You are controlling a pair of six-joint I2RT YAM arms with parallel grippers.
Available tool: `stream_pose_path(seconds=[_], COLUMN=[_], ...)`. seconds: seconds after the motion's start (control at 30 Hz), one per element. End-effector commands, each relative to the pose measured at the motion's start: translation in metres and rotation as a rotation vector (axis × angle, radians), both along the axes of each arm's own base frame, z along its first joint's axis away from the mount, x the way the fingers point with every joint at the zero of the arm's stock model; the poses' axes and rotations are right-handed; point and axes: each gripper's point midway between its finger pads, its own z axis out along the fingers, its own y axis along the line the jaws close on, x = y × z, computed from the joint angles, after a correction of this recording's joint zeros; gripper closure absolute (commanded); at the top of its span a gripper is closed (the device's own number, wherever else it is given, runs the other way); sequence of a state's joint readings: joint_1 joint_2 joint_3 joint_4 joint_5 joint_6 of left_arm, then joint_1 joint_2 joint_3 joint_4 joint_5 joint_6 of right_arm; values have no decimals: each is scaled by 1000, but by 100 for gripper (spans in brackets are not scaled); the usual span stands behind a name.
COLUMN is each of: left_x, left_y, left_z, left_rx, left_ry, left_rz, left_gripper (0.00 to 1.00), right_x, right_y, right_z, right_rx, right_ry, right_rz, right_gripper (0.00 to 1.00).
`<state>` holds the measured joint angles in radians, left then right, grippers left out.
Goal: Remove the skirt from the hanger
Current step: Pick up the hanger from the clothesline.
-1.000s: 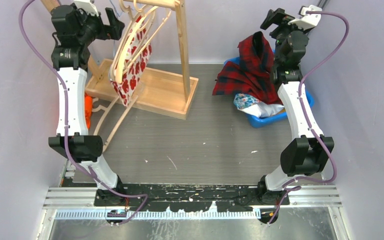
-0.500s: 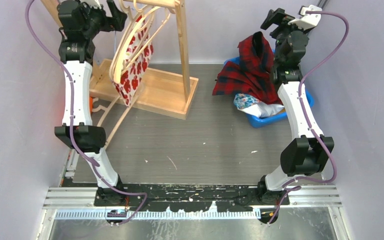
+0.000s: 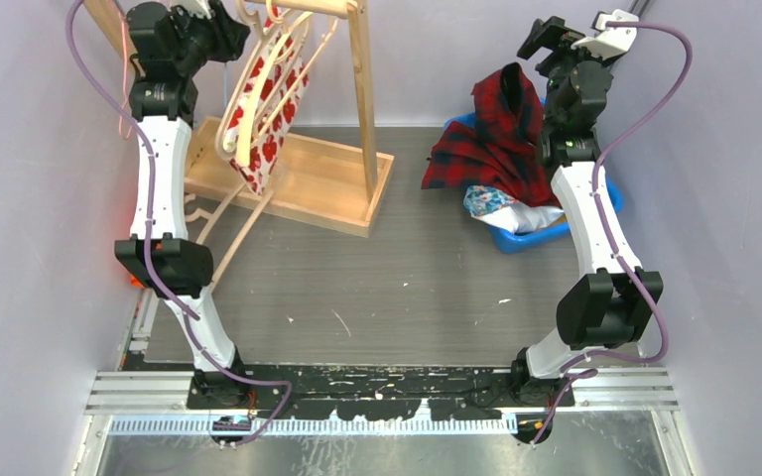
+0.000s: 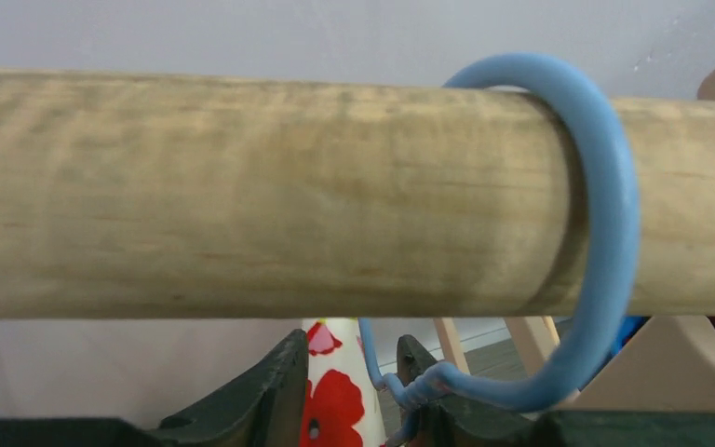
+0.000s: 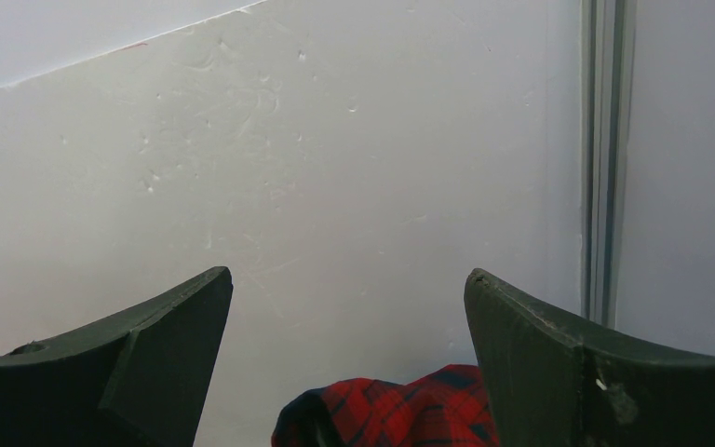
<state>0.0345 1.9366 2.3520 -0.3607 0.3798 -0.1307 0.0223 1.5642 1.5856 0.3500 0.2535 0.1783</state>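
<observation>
The skirt (image 3: 270, 111), white with red flowers, hangs from the wooden rail (image 3: 310, 7) at the back left among pale wooden hangers (image 3: 241, 124). In the left wrist view a blue wire hanger hook (image 4: 607, 233) loops over the rail (image 4: 242, 196), and its twisted neck (image 4: 419, 386) lies against my right finger. My left gripper (image 3: 230, 32) (image 4: 352, 363) sits just under the rail, jaws half narrowed, with the neck and the skirt's top (image 4: 335, 400) between them and a gap left. My right gripper (image 3: 548, 36) (image 5: 349, 289) is raised at the back right, open and empty.
The wooden rack's base tray (image 3: 298, 183) and upright post (image 3: 362, 89) stand at the back left. Loose wooden hangers (image 3: 226, 233) lie on the table beside it. A blue bin (image 3: 531, 236) holds a red plaid cloth (image 3: 496, 129) under my right arm.
My left arm has moved in toward the rail, and its jaws have narrowed around the hanger's neck. The skirt has swung slightly right. The right arm has not moved.
</observation>
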Motion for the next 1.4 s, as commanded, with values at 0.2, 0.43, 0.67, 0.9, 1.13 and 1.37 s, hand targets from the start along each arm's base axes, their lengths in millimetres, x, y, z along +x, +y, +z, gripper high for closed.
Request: stream_pose_path(seconds=[0.2, 0.43, 0.67, 0.9, 1.13, 1.37], left_x=[7, -13, -55, -89, -110, -155], left_y=[-6, -7, -1, 0, 1, 21], left_z=[20, 54, 107, 130, 87, 21], left_rx=[-12, 7, 21, 57, 133, 279], left_ry=[-87, -165, -269, -313, -187, -28], left_rz=[-21, -27, 8, 14, 10, 95], left_gripper=[100, 100, 100, 100, 100, 100], right_x=[-24, -24, -21, -18, -14, -5], right_y=[-3, -4, -2, 1, 4, 12], right_z=[37, 34, 30, 27, 16, -4], right_rx=[-23, -18, 7, 23, 26, 35], right_ry=[-92, -91, -96, -95, -64, 4], right_rz=[-27, -28, -11, 4, 20, 64], right_gripper=[0, 0, 0, 0, 0, 0])
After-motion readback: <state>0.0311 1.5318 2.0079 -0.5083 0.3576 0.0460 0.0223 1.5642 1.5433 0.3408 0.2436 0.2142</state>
